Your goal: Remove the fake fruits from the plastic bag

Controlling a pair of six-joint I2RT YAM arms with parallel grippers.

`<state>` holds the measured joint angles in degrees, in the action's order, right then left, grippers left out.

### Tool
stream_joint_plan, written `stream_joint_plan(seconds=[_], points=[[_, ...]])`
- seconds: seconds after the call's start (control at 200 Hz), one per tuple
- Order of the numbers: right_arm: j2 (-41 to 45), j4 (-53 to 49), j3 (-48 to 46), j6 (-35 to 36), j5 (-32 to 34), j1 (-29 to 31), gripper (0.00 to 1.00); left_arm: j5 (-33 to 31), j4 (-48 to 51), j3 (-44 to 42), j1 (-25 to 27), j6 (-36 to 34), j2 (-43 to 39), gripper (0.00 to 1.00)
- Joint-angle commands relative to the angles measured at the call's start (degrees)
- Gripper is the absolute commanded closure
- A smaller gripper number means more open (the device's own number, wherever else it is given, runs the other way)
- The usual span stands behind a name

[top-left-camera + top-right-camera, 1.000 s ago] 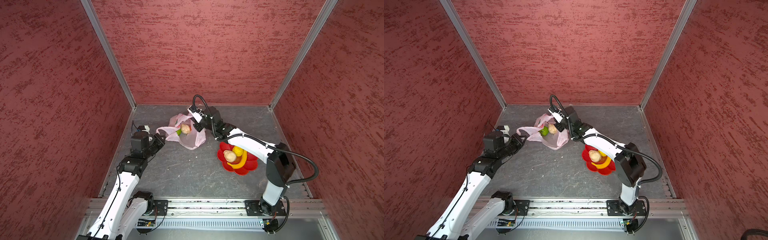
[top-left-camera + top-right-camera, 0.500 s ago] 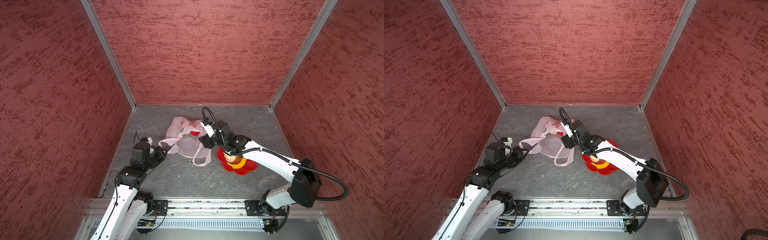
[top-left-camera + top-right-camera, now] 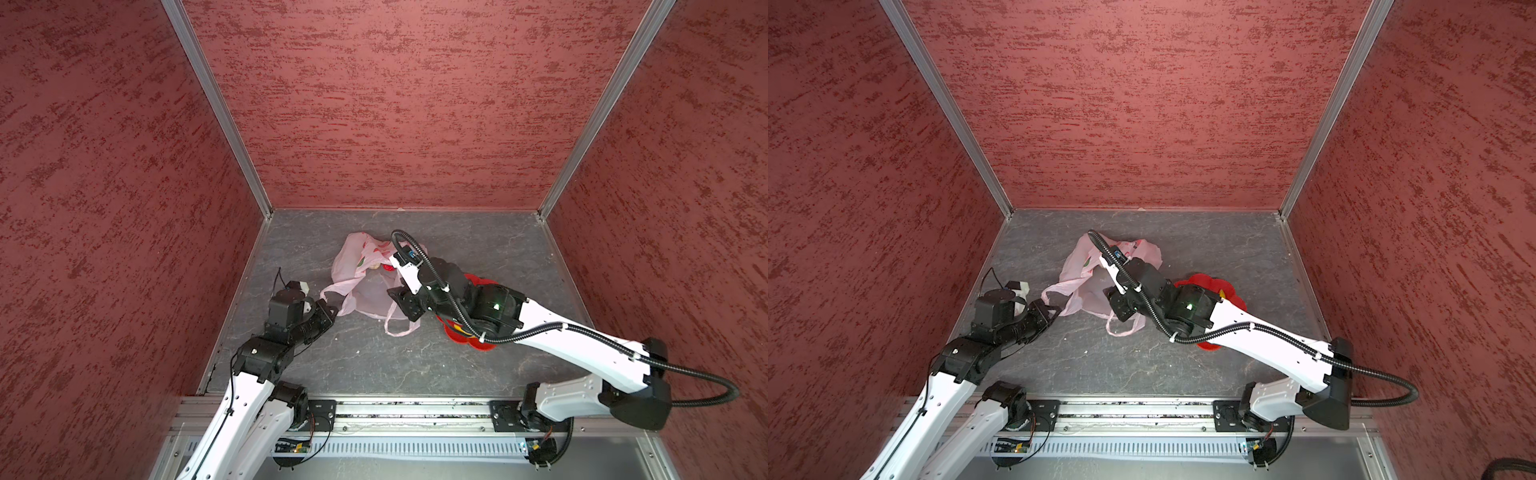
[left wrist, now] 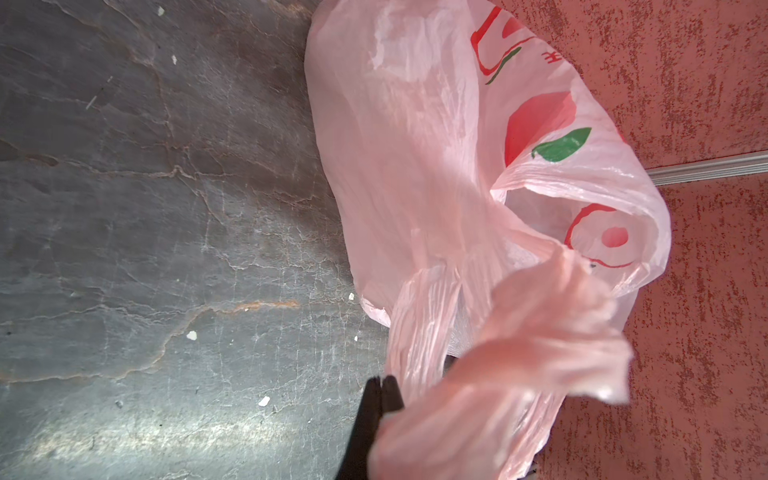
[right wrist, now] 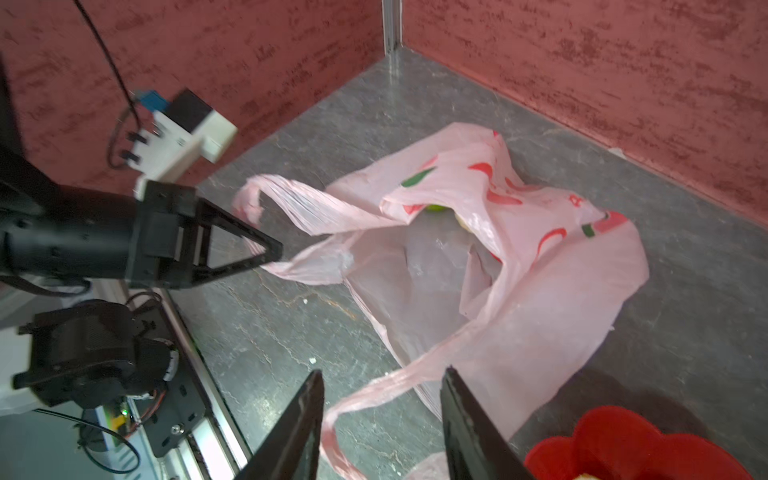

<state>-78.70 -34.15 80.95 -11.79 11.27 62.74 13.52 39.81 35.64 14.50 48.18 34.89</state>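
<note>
The plastic bag (image 3: 365, 286) lies crumpled on the tabletop (image 3: 374, 365) in the middle of both top views. The red dish (image 3: 1204, 280) is just right of it, mostly under my right arm. The left gripper (image 5: 272, 251) has its jaws together on the bag's rim beside one handle, holding the mouth open. The right gripper (image 5: 382, 372) hangs in front of that mouth, jaws apart and empty, with the slack loop handle (image 5: 374, 392) lying right beneath them. Deep inside I can make out a green fruit (image 5: 436, 209) and a beige fruit (image 5: 462, 221), both half covered by a fold of film.

My worries from here:
- Going in, one jaw could thread the slack loop and drag the whole bag, pulling the thin film out of the left pinch.
- The overhanging fold could get clamped along with a fruit, so bag and fruit lift as one.
- The round fruits may roll deeper at a nudge.
- My right arm, reaching over the dish, could knock it.
</note>
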Motion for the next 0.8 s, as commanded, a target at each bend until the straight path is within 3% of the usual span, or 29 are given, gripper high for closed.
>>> stream_joint_plan(seconds=[0.0, 0.19, 0.361, 0.796], points=[[-5.03, 0.26, 2.29, -1.69, 0.22, 0.41, 0.62, -0.8, -2.37, 0.49, 0.53, 0.13, -0.01, 1.0], [-17.22, 6.13, 4.23, -1.39, -4.28, -0.77, 0.73, -1.21, -5.13, 2.27, 0.79, 0.03, 0.96, 1.0], [-23.68, 7.48, 4.65, 0.35, -6.73, -2.36, 0.76, -1.64, -7.1, 4.69, 0.72, -1.3, 4.0, 1.0], [-27.28, 7.94, 0.95, 2.91, -8.07, -7.35, 0.81, -3.55, -9.58, 6.36, -0.07, -1.83, 5.96, 1.0]])
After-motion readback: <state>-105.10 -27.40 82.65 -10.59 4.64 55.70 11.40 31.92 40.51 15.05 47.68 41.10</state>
